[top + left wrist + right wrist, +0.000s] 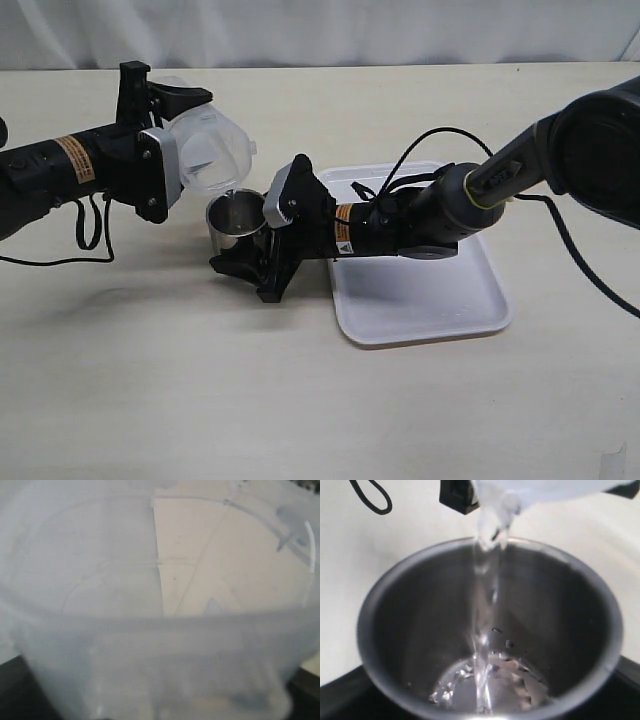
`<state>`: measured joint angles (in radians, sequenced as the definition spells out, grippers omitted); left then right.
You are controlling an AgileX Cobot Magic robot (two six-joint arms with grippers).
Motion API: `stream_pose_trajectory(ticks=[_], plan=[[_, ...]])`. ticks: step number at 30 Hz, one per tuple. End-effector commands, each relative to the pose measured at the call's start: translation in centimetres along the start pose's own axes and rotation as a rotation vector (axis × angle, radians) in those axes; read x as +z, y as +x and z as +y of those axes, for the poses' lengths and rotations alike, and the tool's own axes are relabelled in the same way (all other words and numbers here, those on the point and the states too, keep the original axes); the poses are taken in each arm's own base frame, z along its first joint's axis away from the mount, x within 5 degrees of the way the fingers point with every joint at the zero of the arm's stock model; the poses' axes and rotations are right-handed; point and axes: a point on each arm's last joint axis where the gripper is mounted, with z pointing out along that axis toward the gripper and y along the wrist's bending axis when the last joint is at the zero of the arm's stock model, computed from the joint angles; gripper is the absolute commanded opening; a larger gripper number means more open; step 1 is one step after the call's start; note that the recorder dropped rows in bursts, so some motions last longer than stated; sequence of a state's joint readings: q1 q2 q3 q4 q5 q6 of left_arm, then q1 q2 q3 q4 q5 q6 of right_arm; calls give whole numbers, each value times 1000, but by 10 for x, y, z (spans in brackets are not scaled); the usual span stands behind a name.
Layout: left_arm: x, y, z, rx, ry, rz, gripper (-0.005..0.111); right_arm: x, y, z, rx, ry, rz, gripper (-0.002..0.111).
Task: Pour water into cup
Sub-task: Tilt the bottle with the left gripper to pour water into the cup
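As the left end effector (pixel 178 148) tips its gripped translucent plastic container (pixel 215 150), the right end effector (pixel 262 222) clamps the short steel cup (pixel 235 215) beneath to catch the water (pixel 487 605).

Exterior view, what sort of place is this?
Probably a robotics lab test bench, not a kitchen: a bare cream tabletop, a plain white backdrop, and two cabled black robot arms beside a white rectangular plastic tray.
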<state>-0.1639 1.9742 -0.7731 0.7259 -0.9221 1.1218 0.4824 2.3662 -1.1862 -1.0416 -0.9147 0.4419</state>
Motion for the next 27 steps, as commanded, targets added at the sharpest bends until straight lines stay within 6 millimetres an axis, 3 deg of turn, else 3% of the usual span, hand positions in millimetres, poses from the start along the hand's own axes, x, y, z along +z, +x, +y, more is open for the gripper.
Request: stream_pose_trajectory(ticks=[1,27], plan=[[1,-1,9,12,-59,-13,0,-2,3,-2,-15,5,30,4],[1,1,13,116,-102,13,0,-2,3,-2,-15,5,30,4]])
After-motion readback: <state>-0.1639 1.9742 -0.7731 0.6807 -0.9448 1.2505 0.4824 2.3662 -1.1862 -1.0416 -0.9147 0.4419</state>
